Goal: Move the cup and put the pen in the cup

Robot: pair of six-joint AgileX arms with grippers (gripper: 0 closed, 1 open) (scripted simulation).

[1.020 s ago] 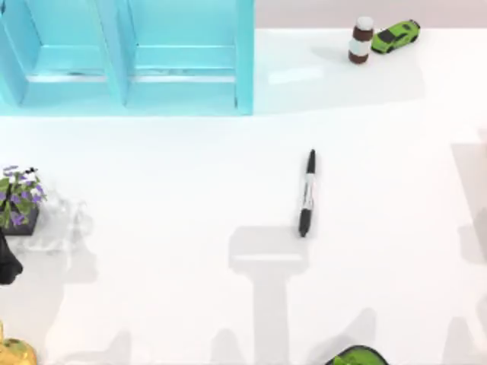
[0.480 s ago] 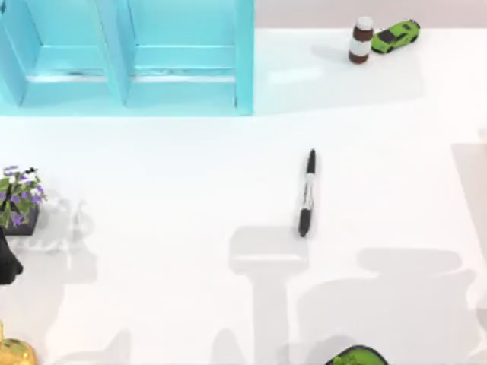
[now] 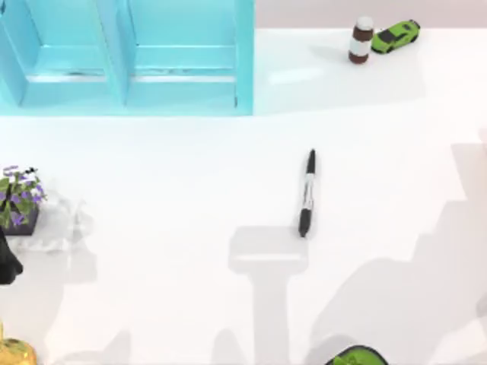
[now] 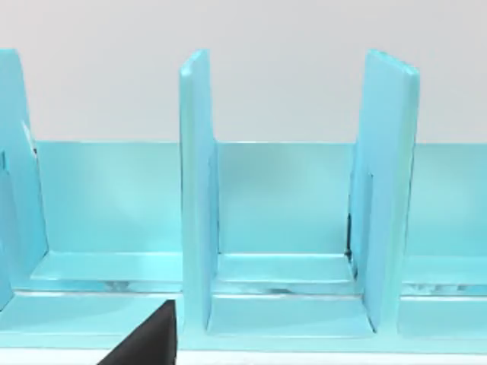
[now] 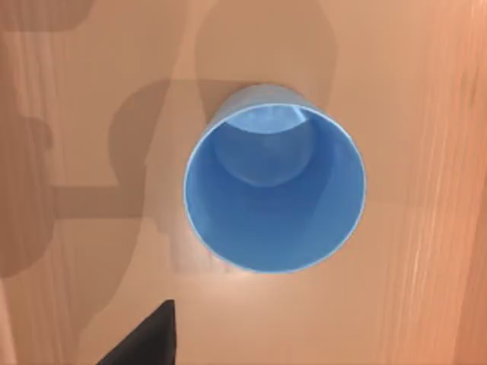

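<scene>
**Cup is sitting right under the right gripper, pen is lying alone mid-table**

Going left to right across the top view. A gold thing [image 3: 14,353] is poking in at the near left corner. Just beyond it a little potted plant [image 3: 18,199] with purple flowers is standing at the left edge. The light blue rack [image 3: 125,57] is taking up the far left. The left gripper [image 4: 144,342] is looking straight into it, with the upright dividers [image 4: 196,190] standing directly ahead of it. Only a black sliver of that gripper is peeking in, so I can't tell if it's open or closed.

The pen [image 3: 307,194] is lying flat on the white table [image 3: 167,198], a bit right of middle and almost in line with the table's depth. Its thicker black end is pointing toward the near edge. Nothing is touching it, and I can't tell how it's sitting relative to either gripper.

Further right, a green object [image 3: 356,356] is peeking in at the near edge. A brown white-capped bottle [image 3: 361,39] is standing just beside a green toy car [image 3: 396,36] at the far right.

The right gripper [image 5: 144,338] is looking straight down into the cup [image 5: 274,190]. The cup is standing upright, mouth up, directly below it on a brownish surface [image 5: 426,114]. Nothing is gripping the cup. Same story with this gripper: only a black corner is showing, so I can't tell if it's open or closed.
</scene>
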